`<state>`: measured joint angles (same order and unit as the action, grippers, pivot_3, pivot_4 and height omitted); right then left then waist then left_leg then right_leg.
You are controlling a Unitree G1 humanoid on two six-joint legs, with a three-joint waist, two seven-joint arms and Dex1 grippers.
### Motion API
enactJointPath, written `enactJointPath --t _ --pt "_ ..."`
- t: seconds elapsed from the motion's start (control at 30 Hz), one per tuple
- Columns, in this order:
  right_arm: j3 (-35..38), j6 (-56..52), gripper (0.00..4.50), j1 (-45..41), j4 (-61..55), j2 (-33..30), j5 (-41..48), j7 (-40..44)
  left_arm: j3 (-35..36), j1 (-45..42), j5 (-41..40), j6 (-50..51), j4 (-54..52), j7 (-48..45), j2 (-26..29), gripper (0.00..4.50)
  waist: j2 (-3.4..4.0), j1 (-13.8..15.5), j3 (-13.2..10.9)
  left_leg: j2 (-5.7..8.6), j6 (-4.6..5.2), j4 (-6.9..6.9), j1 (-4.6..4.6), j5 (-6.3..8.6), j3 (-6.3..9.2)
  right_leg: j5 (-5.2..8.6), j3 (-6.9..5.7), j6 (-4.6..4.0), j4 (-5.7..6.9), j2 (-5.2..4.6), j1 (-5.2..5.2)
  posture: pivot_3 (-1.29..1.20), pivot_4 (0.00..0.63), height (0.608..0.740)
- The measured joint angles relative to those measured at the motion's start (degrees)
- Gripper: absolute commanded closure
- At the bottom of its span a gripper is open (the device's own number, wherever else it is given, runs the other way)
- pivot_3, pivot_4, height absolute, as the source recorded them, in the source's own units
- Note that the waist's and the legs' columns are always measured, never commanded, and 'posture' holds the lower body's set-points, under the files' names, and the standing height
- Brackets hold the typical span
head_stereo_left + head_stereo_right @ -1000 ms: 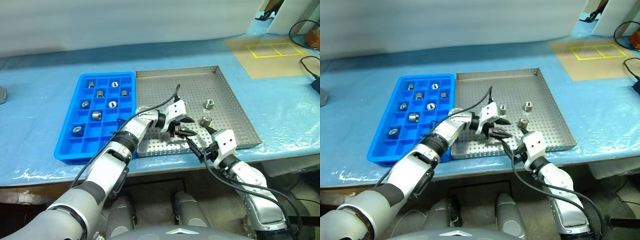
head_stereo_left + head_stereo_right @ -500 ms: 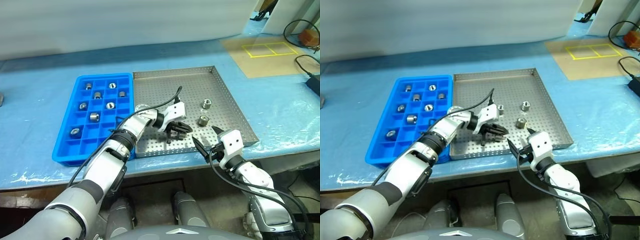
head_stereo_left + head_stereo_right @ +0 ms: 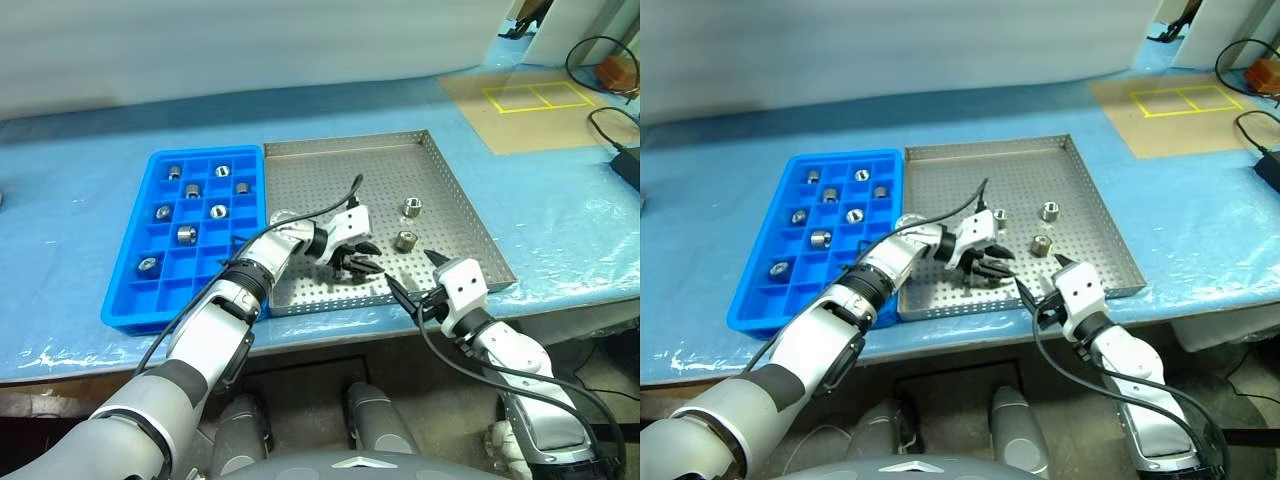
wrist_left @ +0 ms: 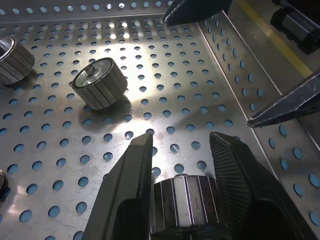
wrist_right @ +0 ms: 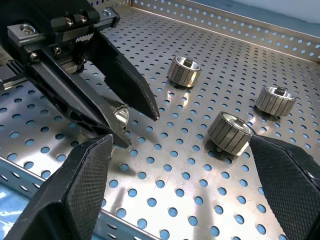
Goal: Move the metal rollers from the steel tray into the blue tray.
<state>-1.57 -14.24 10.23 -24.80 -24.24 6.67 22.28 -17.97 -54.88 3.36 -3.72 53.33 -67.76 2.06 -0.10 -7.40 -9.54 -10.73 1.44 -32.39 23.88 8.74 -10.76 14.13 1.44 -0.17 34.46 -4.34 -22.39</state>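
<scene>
The left gripper [image 3: 362, 262] is closing on one roller [image 4: 184, 204] over the steel tray [image 3: 445, 180]; the blue tray [image 3: 128, 302] lies on the left arm's side of it. The right gripper [image 3: 412, 280] stands wide open and empty.

Steel tray [image 3: 455, 205], perforated, beside blue tray [image 3: 130, 300]. Three loose metal rollers [image 3: 405, 241] on its floor; a fourth sits between left end effector [image 4: 182, 165] fingers. Eight rollers in blue compartments.

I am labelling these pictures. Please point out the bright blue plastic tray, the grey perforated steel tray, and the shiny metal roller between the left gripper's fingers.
Bright blue plastic tray [image 3: 128, 311], left eye view, near rim.
Grey perforated steel tray [image 3: 385, 170], left eye view, bare floor.
Shiny metal roller [image 4: 185, 202], left wrist view, ribbed side.
</scene>
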Motion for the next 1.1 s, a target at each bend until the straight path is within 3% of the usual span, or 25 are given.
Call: enactJointPath --t 0.3,0.8,0.9,1.1 --pt "-7.6 3.0 0.0 1.9 -0.5 1.6 -1.3 -0.1 -1.3 -0.1 0.7 2.6 -2.6 -3.1 1.2 2.56 0.0 -1.7 0.0 0.0 -0.01 0.03 -0.04 0.0 0.0 0.0 -0.02 0.0 -0.06 0.0 0.05 -0.59 0.15 0.74" --pt "-9.6 3.9 0.0 2.0 -0.5 1.6 -2.5 -0.2 -0.6 -6.1 0.2 0.5 -5.3 -7.0 4.8 2.56 0.0 -3.1 0.0 0.01 -0.01 0.07 -0.03 0.0 0.02 0.01 -0.06 0.01 -0.11 -0.01 0.06 -0.57 0.15 0.74" --pt "-9.8 3.9 0.0 2.0 -0.5 1.6 -2.5 -0.3 -0.5 -7.1 -0.1 -1.4 -6.1 -9.1 5.8 1.99 0.0 -3.2 0.0 0.0 -0.02 0.09 -0.04 0.0 0.03 0.01 -0.06 0.01 -0.11 0.0 0.06 -0.57 0.15 0.74" --pt "-9.9 4.3 0.0 1.9 -0.1 1.9 -2.5 -0.5 -2.3 -7.1 0.8 -4.1 -7.0 -14.4 8.9 0.03 0.0 -3.3 0.0 0.0 -0.01 0.1 -0.04 0.0 0.03 0.01 -0.07 0.01 -0.11 0.0 0.07 -0.56 0.15 0.74"
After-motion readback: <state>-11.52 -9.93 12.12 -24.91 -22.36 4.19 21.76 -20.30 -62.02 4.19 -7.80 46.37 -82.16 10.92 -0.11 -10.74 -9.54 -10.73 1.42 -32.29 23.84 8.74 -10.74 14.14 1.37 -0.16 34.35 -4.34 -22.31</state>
